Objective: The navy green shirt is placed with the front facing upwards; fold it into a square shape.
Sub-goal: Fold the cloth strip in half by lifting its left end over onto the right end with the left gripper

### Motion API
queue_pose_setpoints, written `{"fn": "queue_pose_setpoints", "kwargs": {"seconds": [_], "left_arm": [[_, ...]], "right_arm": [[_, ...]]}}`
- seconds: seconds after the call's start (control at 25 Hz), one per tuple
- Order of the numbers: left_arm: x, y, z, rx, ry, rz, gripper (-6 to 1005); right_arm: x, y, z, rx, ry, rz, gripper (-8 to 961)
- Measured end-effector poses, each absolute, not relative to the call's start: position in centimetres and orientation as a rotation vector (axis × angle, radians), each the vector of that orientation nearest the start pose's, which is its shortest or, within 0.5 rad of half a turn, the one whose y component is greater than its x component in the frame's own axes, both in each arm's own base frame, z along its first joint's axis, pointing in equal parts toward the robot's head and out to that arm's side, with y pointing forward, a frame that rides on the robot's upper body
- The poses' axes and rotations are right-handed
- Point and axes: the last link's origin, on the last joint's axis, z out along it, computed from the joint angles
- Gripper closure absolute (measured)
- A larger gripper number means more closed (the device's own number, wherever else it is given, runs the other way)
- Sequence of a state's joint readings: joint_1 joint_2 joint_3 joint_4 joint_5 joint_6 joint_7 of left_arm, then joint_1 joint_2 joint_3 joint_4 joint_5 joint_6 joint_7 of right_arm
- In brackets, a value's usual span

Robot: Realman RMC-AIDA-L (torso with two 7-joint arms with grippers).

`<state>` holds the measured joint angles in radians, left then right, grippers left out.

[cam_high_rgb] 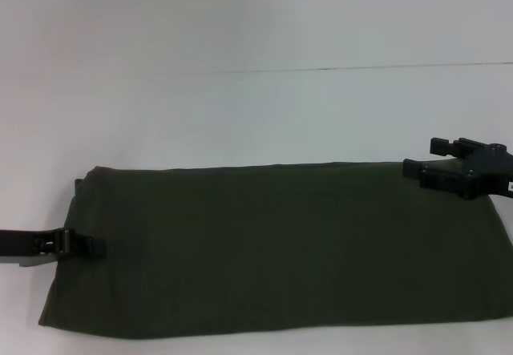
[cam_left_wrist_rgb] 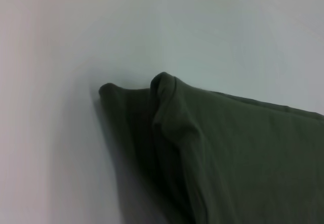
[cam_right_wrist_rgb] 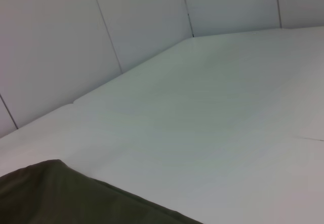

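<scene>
From the head view I see the navy green shirt (cam_high_rgb: 280,247) lying on the white table (cam_high_rgb: 240,114) as a long folded band, not yet a square, the left gripper (cam_high_rgb: 80,244) pinching its left edge and the right gripper (cam_high_rgb: 437,167) at its far right corner, open above the cloth. My left wrist view shows doubled layers at that end (cam_left_wrist_rgb: 167,113), and my right wrist view only a corner of cloth (cam_right_wrist_rgb: 45,188), so I judge the crosswise folds remain.

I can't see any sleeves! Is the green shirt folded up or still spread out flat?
Folded. The navy green shirt lies as a long band without sleeves or lettering showing, and the left wrist view shows doubled layers at its end.
</scene>
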<state>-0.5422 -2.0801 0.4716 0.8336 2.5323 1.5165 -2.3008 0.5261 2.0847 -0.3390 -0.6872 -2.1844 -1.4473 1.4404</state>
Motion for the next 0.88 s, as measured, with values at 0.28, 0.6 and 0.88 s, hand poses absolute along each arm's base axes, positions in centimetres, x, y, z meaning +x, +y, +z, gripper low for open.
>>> {"fn": "queue_pose_setpoints", "kwargs": {"seconds": [0.28,0.6,0.88], "left_arm": [[-33.0,32.7,4.3,-2.135,-1.768,-0.268,923],[-34.4,32.7,7.5,-2.039,-1.681,-0.243,932],[-35.0,32.4,9.4,-1.993,-1.657,-0.237,934]], "right_arm": [[31.0,33.9,2.9,-2.405,0.866,0.629,97],[30.6,34.1,2.4,-2.418,0.868,0.648,98],[29.7,34.4,1.5,-2.446,0.838,0.683,98]]}}
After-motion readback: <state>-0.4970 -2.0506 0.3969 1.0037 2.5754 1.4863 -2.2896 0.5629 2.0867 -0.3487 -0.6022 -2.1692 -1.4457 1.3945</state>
